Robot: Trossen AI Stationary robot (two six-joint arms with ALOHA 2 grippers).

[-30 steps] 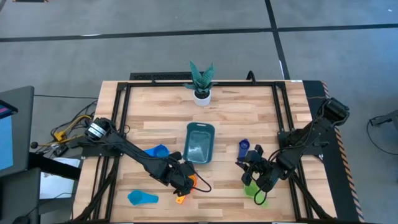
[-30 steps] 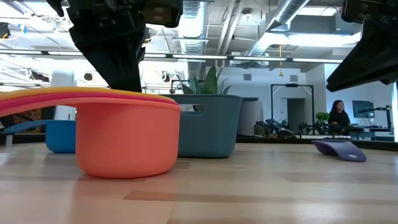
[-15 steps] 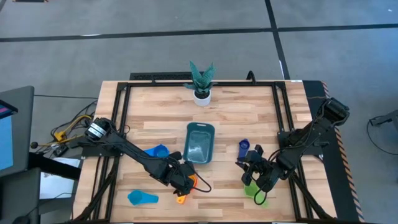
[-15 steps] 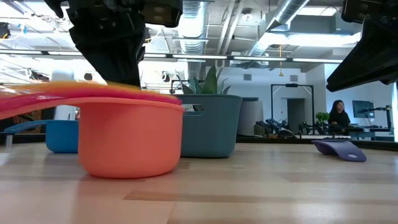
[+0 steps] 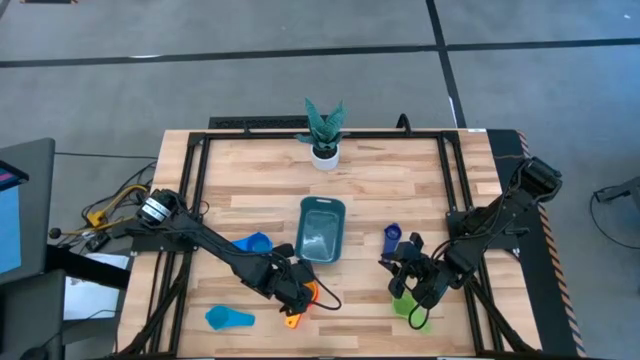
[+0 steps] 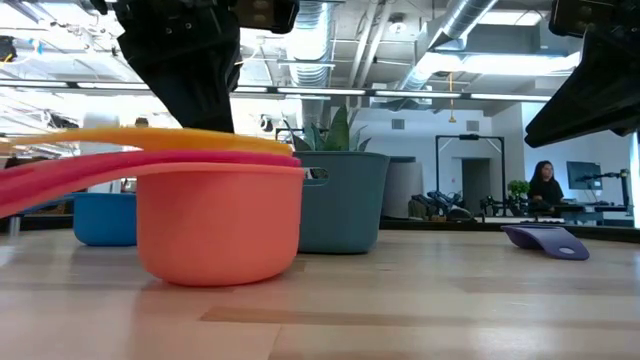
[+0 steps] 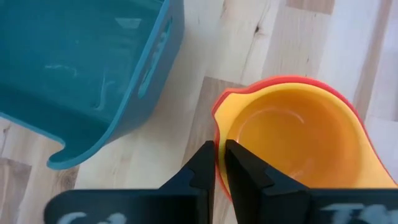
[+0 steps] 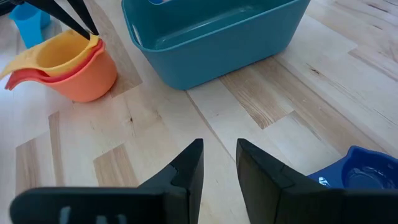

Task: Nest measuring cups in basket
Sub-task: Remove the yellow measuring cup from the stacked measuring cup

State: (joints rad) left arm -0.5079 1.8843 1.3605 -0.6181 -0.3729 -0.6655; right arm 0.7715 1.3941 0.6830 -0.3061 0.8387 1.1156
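Left wrist view, left fingers [image 7: 219, 163] pinching nested cups' [image 7: 292, 134] rim; stack seemingly shifted right.

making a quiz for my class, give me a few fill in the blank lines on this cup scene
1. The left gripper is pinching the rim of the ____ cup.
2. The stack's outermost cup is ____.
3. The basket holds ____ cups.
4. The right gripper holds ____.

Missing words: yellow; orange; no; nothing
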